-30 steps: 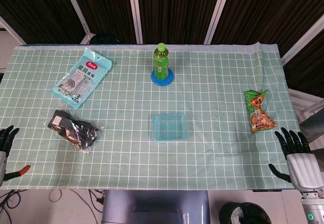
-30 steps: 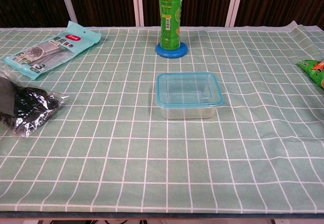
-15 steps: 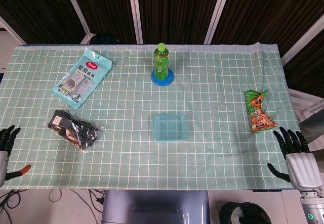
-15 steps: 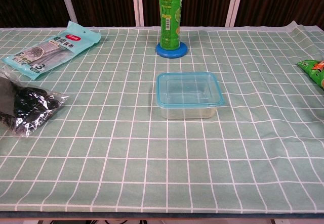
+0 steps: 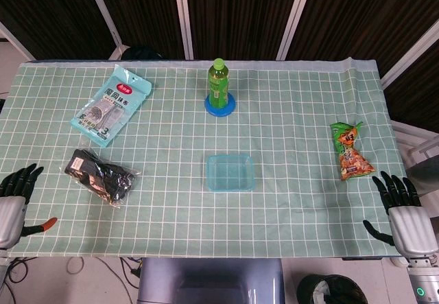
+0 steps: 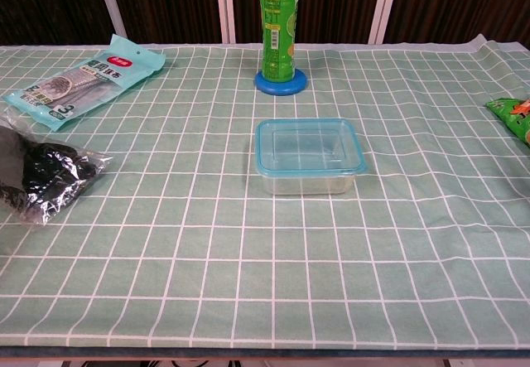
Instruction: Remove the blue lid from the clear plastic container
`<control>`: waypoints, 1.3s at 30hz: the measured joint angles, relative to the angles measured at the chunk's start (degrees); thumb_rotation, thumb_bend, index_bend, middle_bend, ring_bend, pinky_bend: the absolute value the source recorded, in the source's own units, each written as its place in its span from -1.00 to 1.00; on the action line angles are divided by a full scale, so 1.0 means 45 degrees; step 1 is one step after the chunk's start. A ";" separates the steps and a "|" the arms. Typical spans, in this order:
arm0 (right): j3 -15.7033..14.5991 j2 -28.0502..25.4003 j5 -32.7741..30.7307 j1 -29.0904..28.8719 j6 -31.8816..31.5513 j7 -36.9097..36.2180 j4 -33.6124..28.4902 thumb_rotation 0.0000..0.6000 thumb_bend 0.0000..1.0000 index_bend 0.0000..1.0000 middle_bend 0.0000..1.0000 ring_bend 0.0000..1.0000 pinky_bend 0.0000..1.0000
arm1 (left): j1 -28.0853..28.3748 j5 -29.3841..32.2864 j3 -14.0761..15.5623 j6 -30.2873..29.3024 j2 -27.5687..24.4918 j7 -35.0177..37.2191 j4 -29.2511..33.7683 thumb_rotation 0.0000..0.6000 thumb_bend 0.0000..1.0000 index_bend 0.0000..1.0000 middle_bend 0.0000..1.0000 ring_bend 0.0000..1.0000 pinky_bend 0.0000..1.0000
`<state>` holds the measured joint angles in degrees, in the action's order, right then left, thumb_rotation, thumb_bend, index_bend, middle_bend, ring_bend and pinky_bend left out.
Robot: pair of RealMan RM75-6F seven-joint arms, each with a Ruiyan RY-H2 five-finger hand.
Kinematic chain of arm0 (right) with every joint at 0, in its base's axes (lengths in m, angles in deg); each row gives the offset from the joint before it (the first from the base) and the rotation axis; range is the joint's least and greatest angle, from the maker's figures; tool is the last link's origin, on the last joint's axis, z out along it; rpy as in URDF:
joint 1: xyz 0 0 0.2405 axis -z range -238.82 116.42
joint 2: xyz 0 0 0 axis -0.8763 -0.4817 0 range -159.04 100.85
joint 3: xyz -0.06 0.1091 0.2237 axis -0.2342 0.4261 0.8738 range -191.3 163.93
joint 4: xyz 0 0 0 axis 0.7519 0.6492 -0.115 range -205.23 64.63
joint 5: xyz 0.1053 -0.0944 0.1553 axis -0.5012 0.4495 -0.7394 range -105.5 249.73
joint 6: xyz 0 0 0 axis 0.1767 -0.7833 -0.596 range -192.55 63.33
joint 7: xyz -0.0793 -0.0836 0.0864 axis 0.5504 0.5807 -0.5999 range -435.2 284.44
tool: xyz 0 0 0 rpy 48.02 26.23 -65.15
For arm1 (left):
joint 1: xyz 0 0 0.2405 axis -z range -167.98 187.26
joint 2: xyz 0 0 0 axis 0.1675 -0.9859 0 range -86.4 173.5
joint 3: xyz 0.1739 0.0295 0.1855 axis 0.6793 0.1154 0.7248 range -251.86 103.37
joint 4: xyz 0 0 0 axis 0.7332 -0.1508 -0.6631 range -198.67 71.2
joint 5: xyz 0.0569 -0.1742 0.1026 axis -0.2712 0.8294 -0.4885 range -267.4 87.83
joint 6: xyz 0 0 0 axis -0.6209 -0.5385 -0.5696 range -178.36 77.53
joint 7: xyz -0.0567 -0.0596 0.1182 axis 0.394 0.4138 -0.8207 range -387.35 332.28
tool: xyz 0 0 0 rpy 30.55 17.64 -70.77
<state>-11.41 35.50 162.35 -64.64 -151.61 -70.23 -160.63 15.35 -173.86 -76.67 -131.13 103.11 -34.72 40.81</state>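
A clear plastic container (image 5: 230, 173) (image 6: 309, 177) stands mid-table with its blue lid (image 5: 230, 171) (image 6: 309, 146) fitted on top. My left hand (image 5: 15, 205) hovers at the table's near left edge, fingers spread, holding nothing. My right hand (image 5: 402, 215) sits at the near right edge, fingers apart and empty. Both hands are far from the container. Neither hand appears in the chest view.
A green bottle (image 5: 218, 84) (image 6: 279, 21) stands on a blue coaster (image 5: 219, 105) behind the container. A light-blue packet (image 5: 110, 105) (image 6: 83, 80) and a black bagged item (image 5: 100, 175) (image 6: 45, 178) lie left. A snack bag (image 5: 350, 152) (image 6: 513, 117) lies right. Green checked cloth (image 5: 171, 215) covers the table.
My left hand has moved inward over the table's left edge. The right hand has barely shifted. The container has not moved.
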 measured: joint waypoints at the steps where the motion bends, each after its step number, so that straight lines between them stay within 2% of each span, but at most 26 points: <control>1: 0.0010 0.0001 -0.0027 -0.0002 0.0010 -0.0010 0.0001 1.00 -0.34 -1.00 -1.00 -1.00 -1.00 | 0.0154 0.0029 -0.0093 0.0141 -0.0021 -0.0146 0.0141 1.00 -1.00 -1.00 -1.00 -1.00 -0.84; 7: 0.0060 0.0053 -0.0191 -0.0014 0.0081 0.0013 -0.0022 1.00 -0.34 -1.00 -1.00 -1.00 -1.00 | 0.1403 0.0827 -0.0826 0.1563 -0.0017 -0.1104 0.1129 1.00 -1.00 -1.00 -1.00 -1.00 -0.84; 16: 0.0196 0.0136 -0.0603 -0.0025 0.0204 0.0011 -0.0116 1.00 -0.34 -1.00 -1.00 -1.00 -1.00 | 0.3896 0.3368 -0.2238 0.3762 0.0905 -0.2899 0.2039 1.00 -1.00 -1.00 -1.00 -1.00 -0.84; 22: 0.0248 0.0138 -0.0798 -0.0017 0.0284 -0.0043 -0.0251 1.00 -0.34 -1.00 -1.00 -1.00 -1.00 | 0.5820 0.5938 -0.2899 0.4678 0.2444 -0.4742 0.2007 1.00 -1.00 -1.00 -1.00 -1.00 -0.85; 24: 0.0263 0.0139 -0.0883 -0.0022 0.0338 -0.0056 -0.0285 1.00 -0.34 -1.00 -1.00 -1.00 -1.00 | 0.6562 0.6959 -0.3042 0.4796 0.3267 -0.5552 0.1827 1.00 -1.00 -1.00 -1.00 -1.00 -0.86; 32: 0.0342 0.0127 -0.1294 -0.0073 0.0640 -0.0099 -0.0414 1.00 -0.34 -1.00 -1.00 -1.00 -1.00 | 0.8833 0.9753 -0.3514 0.4451 0.5958 -0.7774 0.0760 1.00 -1.00 -1.00 -1.00 -1.00 -0.94; 39: 0.0345 0.0064 -0.1476 -0.0088 0.0807 -0.0107 -0.0580 1.00 -0.34 -1.00 -1.00 -1.00 -1.00 | 1.0449 1.1401 -0.3859 0.4077 0.7732 -0.8766 -0.0290 1.00 -1.00 -1.00 -1.00 -1.00 -0.98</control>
<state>-9.85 35.79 155.71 -65.03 -147.98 -70.71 -163.24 62.37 -122.56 -94.03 -112.78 137.90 -74.16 39.51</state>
